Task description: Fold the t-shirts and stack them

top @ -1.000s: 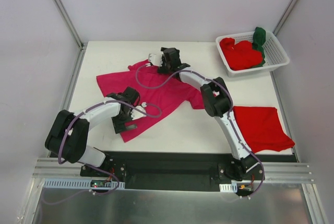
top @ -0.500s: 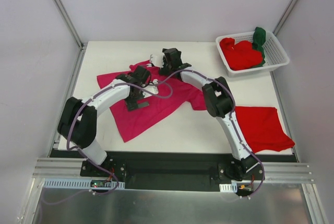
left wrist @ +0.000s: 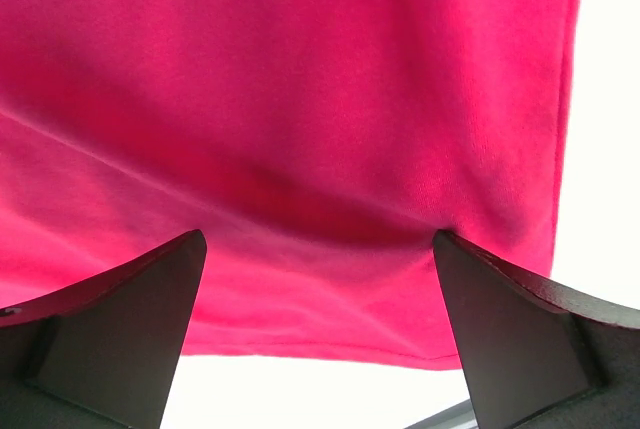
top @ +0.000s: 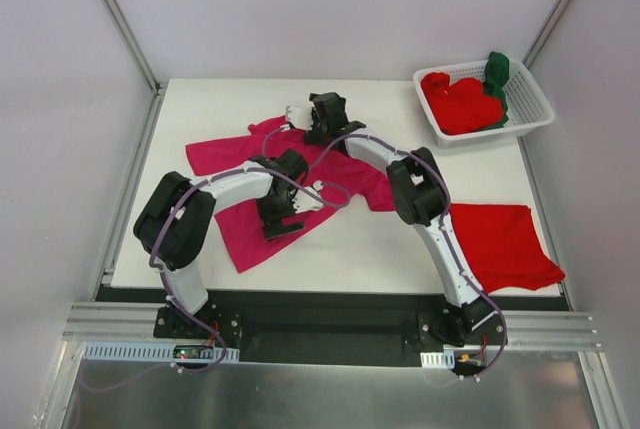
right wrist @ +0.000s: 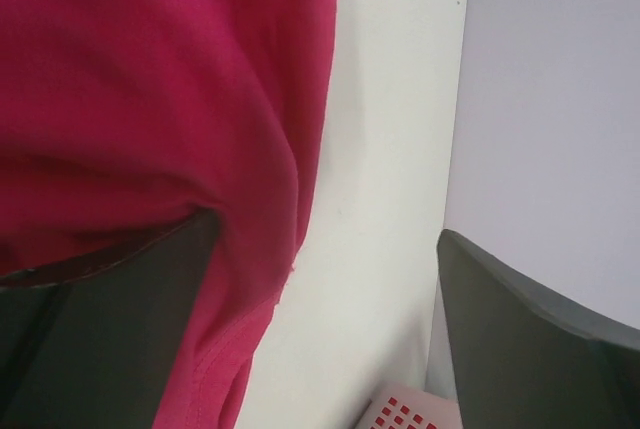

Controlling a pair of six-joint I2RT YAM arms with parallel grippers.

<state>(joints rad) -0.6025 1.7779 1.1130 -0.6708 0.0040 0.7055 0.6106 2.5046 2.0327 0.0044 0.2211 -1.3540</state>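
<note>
1. Two claws are working on one magenta-pink t-shirt, which lies spread but rumpled across the middle-left of the desk.
2. Left claw hangs low over the shirt's body near a hem corner. Its jaws are released wide, with only flat cloth between them and nothing pinched.
3. Right claw sits at the shirt's far edge. Its jaws also gape; one finger is against the cloth's border, the other over bare desk, and neither grips.
4. My judgement is that both claws stand at opposite ends so the cloth can be pulled flat before any fold, so this shirt's folding has barely begun.
5. Well apart at the near right lies a folded red t-shirt, probably the base of the stack.
6. At the far right, the white basket holds red t-shirts and a dark green t-shirt, all unfolded.
</note>
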